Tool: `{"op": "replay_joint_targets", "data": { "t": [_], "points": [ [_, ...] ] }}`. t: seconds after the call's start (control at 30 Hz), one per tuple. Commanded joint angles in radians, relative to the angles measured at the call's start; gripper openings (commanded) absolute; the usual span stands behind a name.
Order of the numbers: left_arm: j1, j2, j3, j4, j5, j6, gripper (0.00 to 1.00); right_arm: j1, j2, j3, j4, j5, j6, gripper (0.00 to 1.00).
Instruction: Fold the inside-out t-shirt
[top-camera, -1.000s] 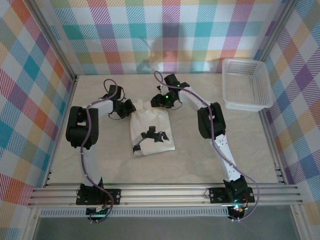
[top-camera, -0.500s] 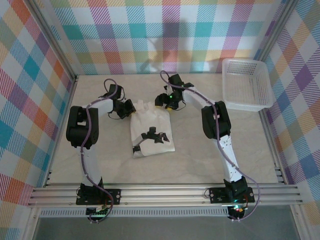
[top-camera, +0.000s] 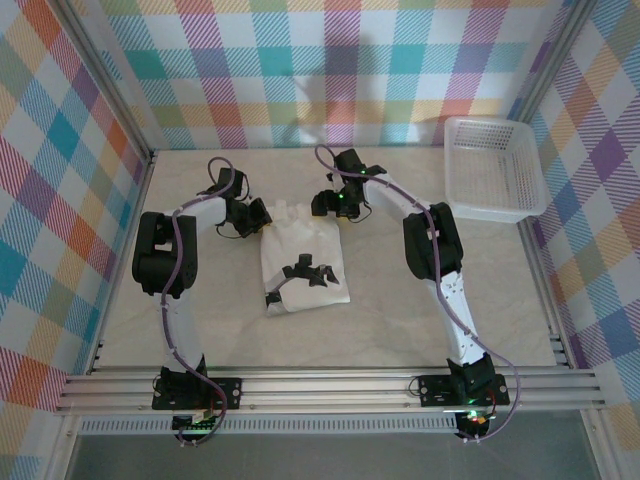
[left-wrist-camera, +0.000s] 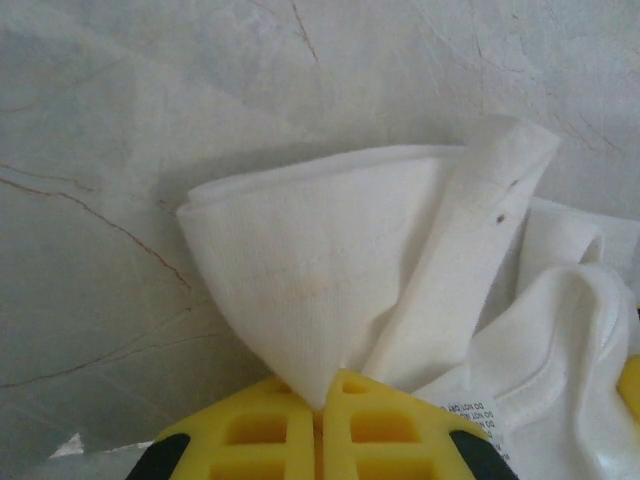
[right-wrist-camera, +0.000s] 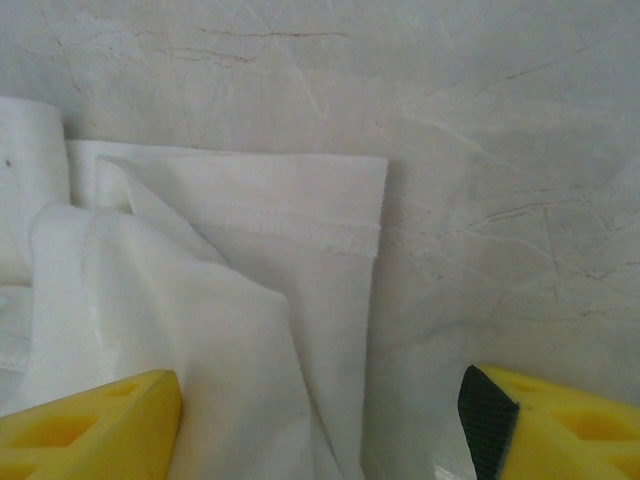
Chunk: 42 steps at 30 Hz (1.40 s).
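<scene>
The inside-out t-shirt (top-camera: 300, 258) is white cloth folded into a narrow rectangle at the middle of the table, with dark marks on its near half. My left gripper (top-camera: 256, 217) sits at its far left corner. In the left wrist view that gripper (left-wrist-camera: 322, 392) is shut on a pinched fold of the t-shirt (left-wrist-camera: 330, 260), with a care label (left-wrist-camera: 476, 410) beside it. My right gripper (top-camera: 336, 206) hovers at the far right corner. Seen from the right wrist, it (right-wrist-camera: 320, 425) stands open, its yellow fingers (right-wrist-camera: 90, 425) wide apart over the hemmed edge of the t-shirt (right-wrist-camera: 200, 320), holding nothing.
A white mesh basket (top-camera: 495, 168) stands at the far right corner of the table. Checked walls close in the back and both sides. Pale marbled tabletop (top-camera: 491, 260) lies bare to the right of the shirt and in front of it.
My right gripper has opened wider and shifted slightly right at the shirt's far right corner. The left gripper has stayed shut on the cloth in the same place.
</scene>
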Motion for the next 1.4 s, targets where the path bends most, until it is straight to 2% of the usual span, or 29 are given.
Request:
{"op": "replay_joint_targets", "data": {
  "t": [0.0,0.07,0.27,0.37,0.5,0.87,0.97,1.13,1.23,1.37],
  "points": [
    [-0.002,0.009,0.031,-0.021,0.026,-0.007,0.0,0.01,0.087,0.059,-0.08,-0.072,-0.003,0.68],
    [-0.004,0.01,0.033,-0.017,0.028,-0.013,0.0,0.019,0.126,0.087,-0.065,-0.134,0.029,0.61],
    [-0.003,0.023,0.043,-0.019,0.041,-0.015,0.0,0.042,0.229,0.219,-0.08,-0.16,0.055,0.5],
    [-0.003,0.022,0.042,-0.017,0.041,-0.017,0.0,0.044,0.273,0.318,-0.125,-0.189,0.059,0.49],
    [-0.003,0.02,0.039,-0.017,0.035,-0.017,0.0,0.048,0.278,0.339,-0.131,-0.209,0.054,0.45],
    [0.002,0.023,0.041,-0.021,0.036,-0.024,0.0,0.055,0.212,0.307,-0.149,-0.178,0.006,0.09],
    [0.011,0.01,0.036,-0.025,0.038,-0.025,0.0,0.053,0.176,0.297,-0.152,-0.157,-0.003,0.01],
    [0.041,-0.046,0.04,-0.031,0.086,-0.042,0.0,0.036,0.089,0.291,-0.134,-0.162,0.021,0.0],
    [0.069,-0.11,0.098,-0.068,0.131,-0.046,0.0,0.008,0.007,0.306,-0.102,-0.2,0.054,0.0],
    [0.112,-0.207,0.203,-0.086,0.231,-0.091,0.0,-0.041,-0.072,0.409,-0.1,-0.265,0.104,0.0]
  ]
}}
